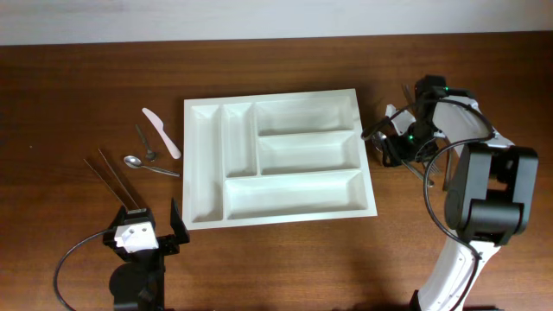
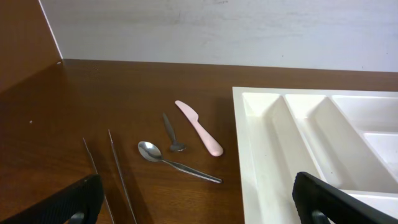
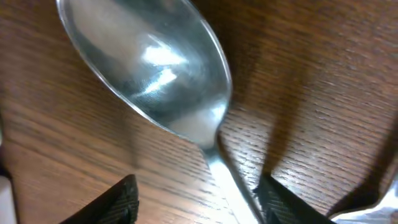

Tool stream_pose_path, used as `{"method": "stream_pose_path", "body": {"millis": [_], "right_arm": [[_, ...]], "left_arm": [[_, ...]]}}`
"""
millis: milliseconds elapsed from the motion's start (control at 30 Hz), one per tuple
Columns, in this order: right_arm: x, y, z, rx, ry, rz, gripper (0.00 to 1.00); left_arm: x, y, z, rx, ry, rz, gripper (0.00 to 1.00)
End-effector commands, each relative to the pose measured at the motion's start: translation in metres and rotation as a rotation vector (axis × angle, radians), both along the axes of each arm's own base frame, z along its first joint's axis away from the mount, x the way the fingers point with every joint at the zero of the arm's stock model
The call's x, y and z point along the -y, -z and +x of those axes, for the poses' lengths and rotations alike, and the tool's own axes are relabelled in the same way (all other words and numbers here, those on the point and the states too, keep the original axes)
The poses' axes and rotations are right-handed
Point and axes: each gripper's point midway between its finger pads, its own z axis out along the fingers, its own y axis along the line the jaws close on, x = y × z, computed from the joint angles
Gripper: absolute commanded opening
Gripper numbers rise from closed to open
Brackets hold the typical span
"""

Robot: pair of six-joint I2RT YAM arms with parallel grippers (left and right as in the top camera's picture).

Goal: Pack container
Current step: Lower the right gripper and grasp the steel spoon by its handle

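Right gripper [image 1: 396, 138] sits low over the table [image 1: 69, 86] at the right of the overhead frame, just beside the right edge of the container [image 1: 222, 142]. Its wrist view shows it closing: the fingers [image 3: 118, 199] stand apart on either side of the neck of a steel spoon [image 3: 155, 68] that lies bowl-up on the wood. The handle runs close to the finger at lower right, and I cannot tell whether they touch; the finger at lower left stands clear of it. A thin metal utensil [image 1: 404, 90] pokes out just above this gripper in the overhead view.

The left gripper [image 1: 144, 223] hangs at the lower left of the overhead frame, near the container's lower left corner, jaws spread wide and holding nothing.

The container lies flat in the middle of the table, its two narrow compartments at the left and three long ones to their right. To its left on the wood, apart from it, lie a pink knife [image 1: 162, 132], a small spoon [image 1: 144, 142], a larger spoon [image 1: 149, 166] and a pair of metal chopsticks [image 1: 112, 177], the chopsticks farthest toward the lower left
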Motion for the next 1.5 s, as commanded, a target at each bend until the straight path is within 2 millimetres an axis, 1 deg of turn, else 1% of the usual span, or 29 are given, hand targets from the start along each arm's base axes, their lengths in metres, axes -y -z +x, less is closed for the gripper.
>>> {"method": "stream_pose_path", "body": {"millis": [0, 100, 167, 367, 533, 633, 700, 933, 1100, 1267, 1467], "right_arm": [[0.002, 0.034, -0.030, -0.110, 0.028, -0.004, 0.57], [0.004, 0.035, -0.026, -0.095, 0.034, -0.006, 0.49], [0.006, 0.035, -0.024, -0.084, 0.040, -0.007, 0.48], [0.013, 0.036, -0.015, -0.050, 0.077, -0.011, 0.30], [0.014, 0.036, -0.010, -0.027, 0.081, -0.014, 0.20], [0.014, 0.037, -0.006, -0.013, 0.089, -0.013, 0.09], [0.014, 0.037, -0.002, 0.003, 0.101, -0.011, 0.05], [0.014, 0.037, 0.005, 0.025, 0.132, -0.014, 0.04], [0.015, 0.028, 0.014, 0.045, 0.150, -0.011, 0.04], [0.014, 0.007, 0.031, 0.073, 0.149, 0.009, 0.04], [0.017, -0.028, 0.052, 0.118, 0.148, 0.008, 0.04]], "left_arm": [[0.001, 0.000, 0.000, 0.004, 0.009, 0.013, 0.99], [0.001, 0.000, 0.000, 0.004, 0.008, 0.013, 0.99], [0.001, 0.000, 0.000, 0.004, 0.008, 0.013, 0.99], [0.001, 0.000, 0.000, 0.004, 0.008, 0.013, 0.99], [0.001, 0.000, 0.000, 0.004, 0.008, 0.013, 0.99], [0.001, 0.000, 0.000, 0.004, 0.008, 0.013, 0.99], [0.001, 0.000, 0.000, 0.004, 0.009, 0.013, 0.99], [0.001, 0.000, 0.000, 0.004, 0.008, 0.013, 0.99], [0.001, 0.000, 0.000, 0.004, 0.008, 0.013, 0.99], [0.001, 0.000, 0.000, 0.004, 0.008, 0.013, 0.99], [0.001, 0.000, 0.000, 0.004, 0.009, 0.013, 0.99]]}}
